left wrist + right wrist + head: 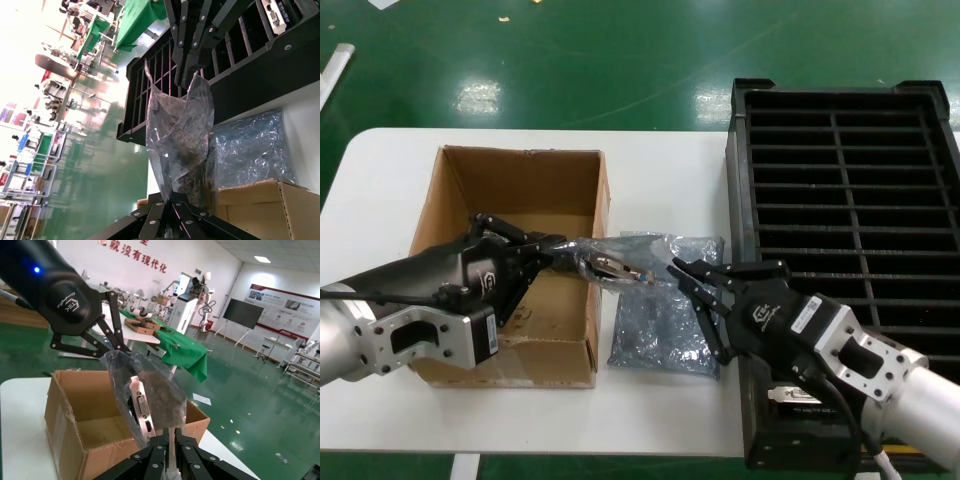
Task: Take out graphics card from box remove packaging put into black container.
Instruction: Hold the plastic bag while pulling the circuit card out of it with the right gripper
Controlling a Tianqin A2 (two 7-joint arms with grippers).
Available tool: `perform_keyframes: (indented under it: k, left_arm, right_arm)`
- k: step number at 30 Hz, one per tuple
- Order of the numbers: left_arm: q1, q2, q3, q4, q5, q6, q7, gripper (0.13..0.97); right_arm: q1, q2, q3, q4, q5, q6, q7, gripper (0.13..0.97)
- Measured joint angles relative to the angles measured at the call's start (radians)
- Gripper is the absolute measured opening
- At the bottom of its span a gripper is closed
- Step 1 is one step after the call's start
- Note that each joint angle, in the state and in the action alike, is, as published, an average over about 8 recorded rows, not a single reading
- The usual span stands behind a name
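Note:
The graphics card (612,266) hangs in the air over the right wall of the box (448,190), still inside the crinkly packaging (582,248). Its silver bracket with a white port (140,404) shows through the plastic. My left gripper (558,252) is shut on the bag's end nearest the box. My right gripper (678,275) is closing at the opposite end, not yet shut on it. In the left wrist view the packaging (180,135) rises from my left gripper (182,200). The black container (738,200) stands at the right.
A second grey-blue antistatic bag (665,315) lies flat on the white table (660,160) between box and container, under the held bag. The box (65,405) is open at the top. Green floor lies beyond the table's far edge.

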Motion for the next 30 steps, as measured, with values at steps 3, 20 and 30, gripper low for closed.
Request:
perform_keyframes:
  k: [3,20,30]
  left_arm:
    - [0.0,0.0,0.0,0.0,0.0,0.0,0.0,0.138]
    - [0.0,0.0,0.0,0.0,0.0,0.0,0.0,0.138]
    - [0.0,0.0,0.0,0.0,0.0,0.0,0.0,0.138]
  right_arm:
    - [0.015,-0.002,-0.004,-0.008,-0.014,-0.019,0.003,0.177]
    - [0.211,-0.039,-0.043,-0.165,-0.011,-0.175,-0.007,0.134]
    - [0.311,-0.058,-0.078,-0.267,0.053,-0.295,-0.047,0.133]
